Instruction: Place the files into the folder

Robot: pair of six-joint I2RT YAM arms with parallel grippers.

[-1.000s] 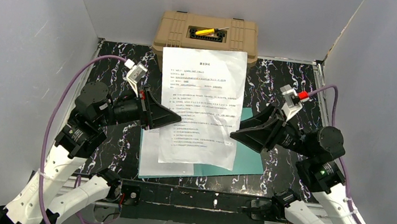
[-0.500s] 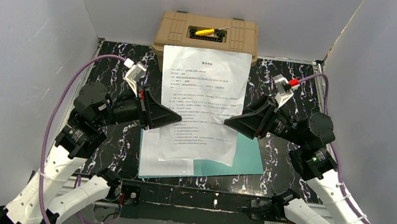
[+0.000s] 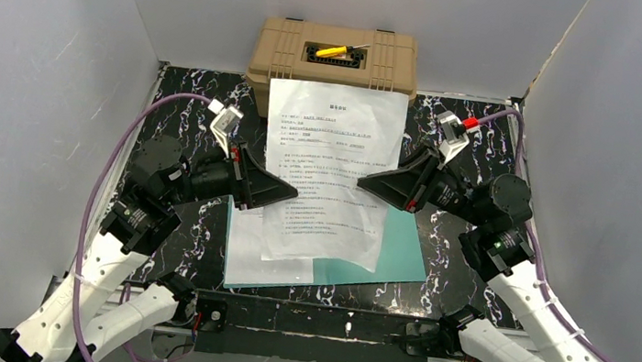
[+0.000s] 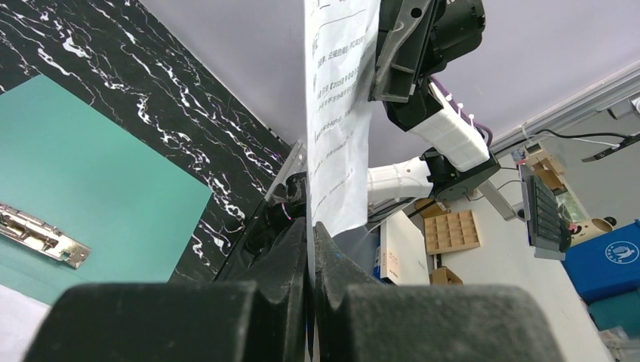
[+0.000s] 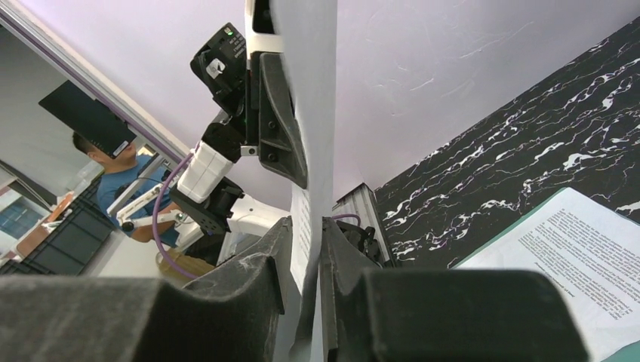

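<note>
The right gripper has moved in around the raised sheet, jaws narrowing, though I can't tell if they pinch it. The left gripper stays clamped on it.

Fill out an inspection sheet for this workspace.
Surface: black marbled mat.
Job's things: held sheet raised between the arms; second sheet lying on the open teal folder.
Clutter: tan case at the far edge, yellow tool on top.
Grippers: left gripper shut on the held sheet's edge; right gripper straddles the opposite edge, grip unclear.
Cables: purple cables loop off both arms.
Surroundings: grey walls; person beyond, in the right wrist view.
</note>
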